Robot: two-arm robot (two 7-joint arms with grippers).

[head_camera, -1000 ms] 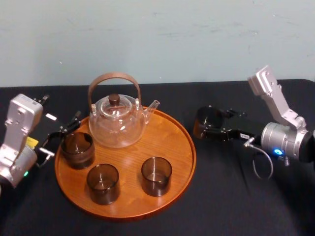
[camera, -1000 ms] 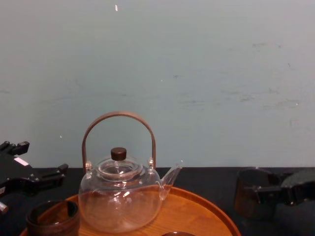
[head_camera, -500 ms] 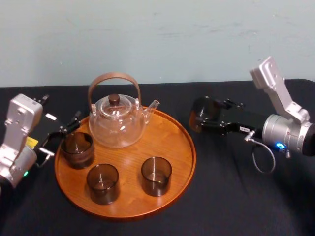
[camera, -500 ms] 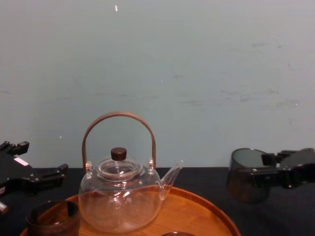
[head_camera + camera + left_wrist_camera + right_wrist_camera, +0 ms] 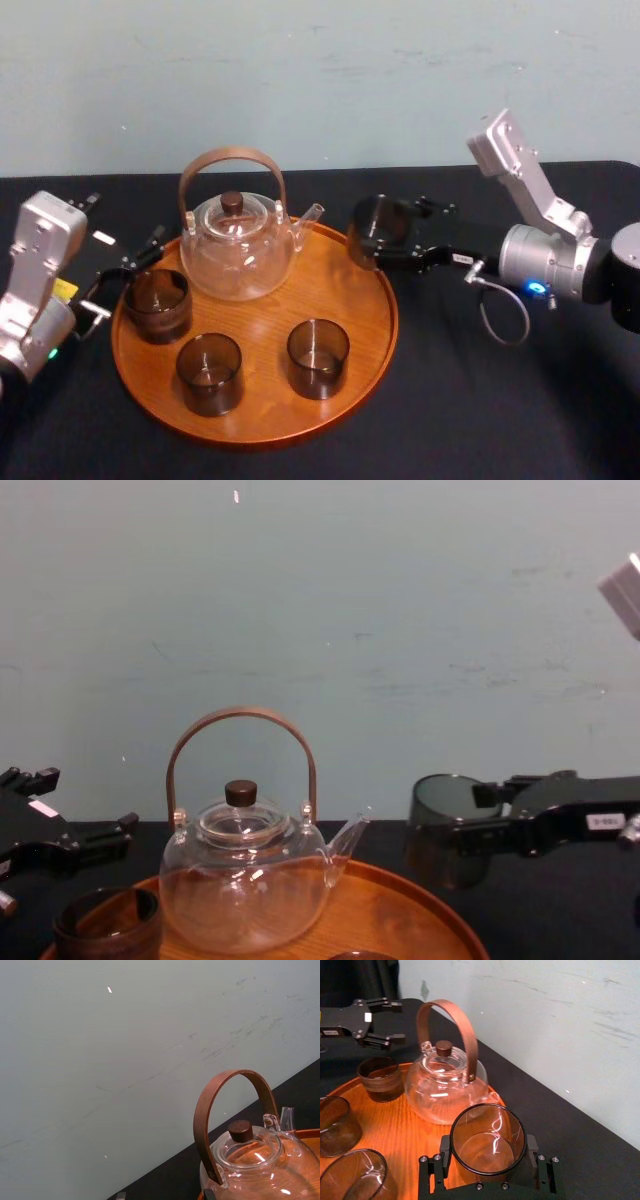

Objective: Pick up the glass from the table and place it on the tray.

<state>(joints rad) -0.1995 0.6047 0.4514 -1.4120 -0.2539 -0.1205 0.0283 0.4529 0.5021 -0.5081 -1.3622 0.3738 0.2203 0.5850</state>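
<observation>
Leftward since half a second ago, the right gripper has carried the smoky glass from over the bare table to the upper-right rim of the tray in the head view. Its black fingers are clamped on either side of the glass, which is upright. In the chest view the glass hangs clear of the black top, just right of the teapot spout, where before it sat near the right edge of the frame.

Nothing on the tray has shifted. Nearest, at the lower middle of the head view, stand the front-left tumbler and the front-right tumbler, apart from each other. Behind them on the tray's left is the banded cup. Farther back is the glass teapot, with its brown arched handle and dark knob.

The left gripper stays parked at the tray's left edge beside the banded cup, with its fingers apart. The pale wall closes the scene.
</observation>
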